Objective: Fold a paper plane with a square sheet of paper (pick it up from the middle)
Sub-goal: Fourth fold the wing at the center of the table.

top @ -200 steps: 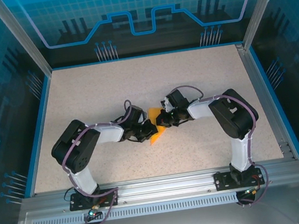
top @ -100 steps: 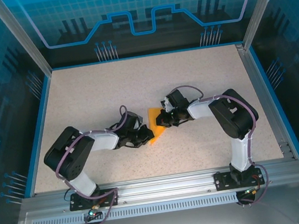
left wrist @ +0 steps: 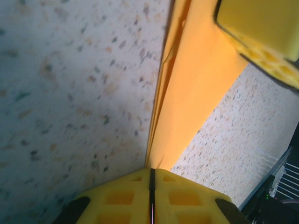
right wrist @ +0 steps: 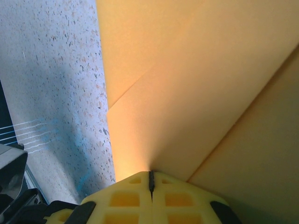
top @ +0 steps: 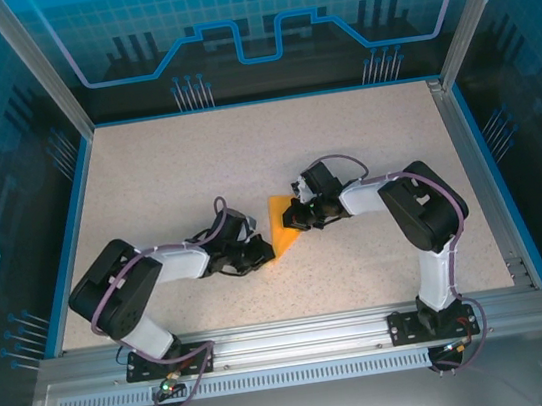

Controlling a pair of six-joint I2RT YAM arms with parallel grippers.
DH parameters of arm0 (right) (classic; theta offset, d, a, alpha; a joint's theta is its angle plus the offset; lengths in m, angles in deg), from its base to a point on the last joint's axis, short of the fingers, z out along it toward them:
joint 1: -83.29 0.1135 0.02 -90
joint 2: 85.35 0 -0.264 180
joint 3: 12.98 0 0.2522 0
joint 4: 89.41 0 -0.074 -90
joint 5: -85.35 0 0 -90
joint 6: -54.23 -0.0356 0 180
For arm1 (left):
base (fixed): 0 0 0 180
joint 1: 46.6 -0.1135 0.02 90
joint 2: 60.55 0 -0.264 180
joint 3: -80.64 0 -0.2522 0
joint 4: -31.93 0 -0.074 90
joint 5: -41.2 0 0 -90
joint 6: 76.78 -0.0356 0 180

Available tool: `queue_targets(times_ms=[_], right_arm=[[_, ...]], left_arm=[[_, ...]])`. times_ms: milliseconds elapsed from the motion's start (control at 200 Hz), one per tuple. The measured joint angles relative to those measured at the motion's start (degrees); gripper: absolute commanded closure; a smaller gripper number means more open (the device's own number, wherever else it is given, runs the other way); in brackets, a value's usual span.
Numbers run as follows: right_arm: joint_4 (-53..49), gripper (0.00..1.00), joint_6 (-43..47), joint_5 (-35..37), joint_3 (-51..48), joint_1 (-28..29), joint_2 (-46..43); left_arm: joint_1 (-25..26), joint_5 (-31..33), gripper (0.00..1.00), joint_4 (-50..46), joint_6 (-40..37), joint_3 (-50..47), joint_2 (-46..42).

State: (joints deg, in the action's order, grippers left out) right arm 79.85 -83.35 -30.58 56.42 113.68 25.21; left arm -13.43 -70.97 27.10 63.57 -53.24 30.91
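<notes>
The square sheet of paper (top: 277, 218) lies mid-table, orange and folded into a narrow pointed shape. Its layers and a diagonal crease fill the right wrist view (right wrist: 187, 93). My right gripper (top: 290, 218) is shut, its tips (right wrist: 150, 179) resting on the paper's right side. My left gripper (top: 264, 252) is shut too, with its tips (left wrist: 152, 179) at the paper's lower end, where the folded edge (left wrist: 187, 102) runs away from them. The right gripper's yellow finger (left wrist: 261, 32) shows at the left wrist view's top right. The paper plane is in view.
The speckled table (top: 195, 163) has a blue rim and an aluminium frame (top: 475, 144) at the right. Both arms reach inward from the near rail (top: 290, 337), their elbows spread outward.
The left arm has swung lower and to the left, drawing its shut gripper down along the paper's left edge to the lower tip. The right gripper has stayed put.
</notes>
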Motion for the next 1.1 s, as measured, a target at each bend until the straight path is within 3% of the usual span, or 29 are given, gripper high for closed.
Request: queue_targets(times_ms=[325,785,1100], right_arm=[[0.00,0.95,0.00,0.02,0.00,0.00,0.00],[-0.50,0.95,0.00,0.13,0.28,0.11,0.00],[-0.61,0.95,0.00,0.46,0.31,0.28,-0.04]], left_arm=[[0.17,1.51,0.85,-7.17,0.94,-0.68,-8.31],[0.37,-2.62,0.83,-3.52,2.78,4.66,3.21],[0.39,-0.92,0.86,-8.28,1.55,1.97,-1.25]])
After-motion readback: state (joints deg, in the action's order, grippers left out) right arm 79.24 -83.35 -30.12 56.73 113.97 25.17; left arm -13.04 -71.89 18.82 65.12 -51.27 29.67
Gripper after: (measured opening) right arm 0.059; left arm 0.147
